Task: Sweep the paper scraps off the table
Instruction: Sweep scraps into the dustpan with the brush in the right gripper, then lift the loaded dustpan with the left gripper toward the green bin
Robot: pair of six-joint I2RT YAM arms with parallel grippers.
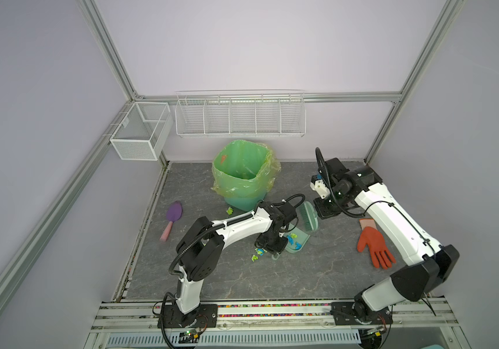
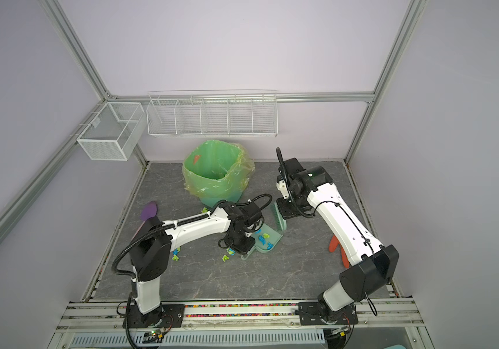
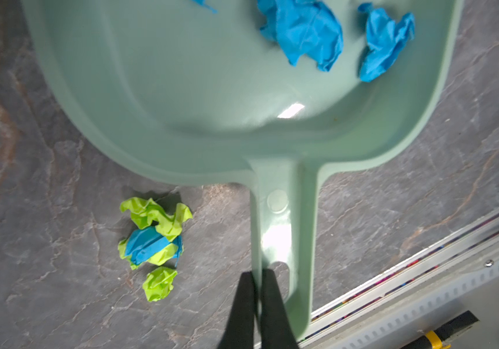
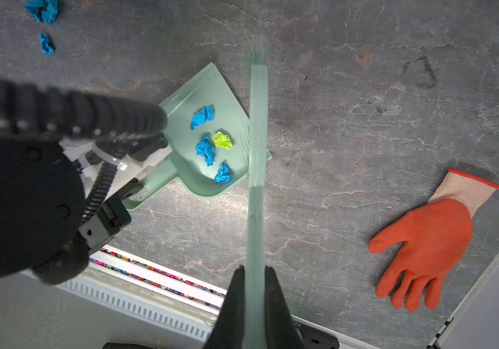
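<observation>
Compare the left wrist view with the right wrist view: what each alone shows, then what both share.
Left wrist only: a lime-and-blue scrap cluster on the table beside the handle of the dustpan. Right wrist only: the right gripper shut on the brush, the orange glove, a lime scrap in the dustpan. Both: the dustpan, its handle held by the shut left gripper, with blue scraps inside.

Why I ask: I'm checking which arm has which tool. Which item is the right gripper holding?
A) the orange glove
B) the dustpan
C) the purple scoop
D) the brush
D: in the right wrist view the right gripper is shut on the handle of the pale green brush, while the left gripper pinches the handle of the dustpan.
</observation>
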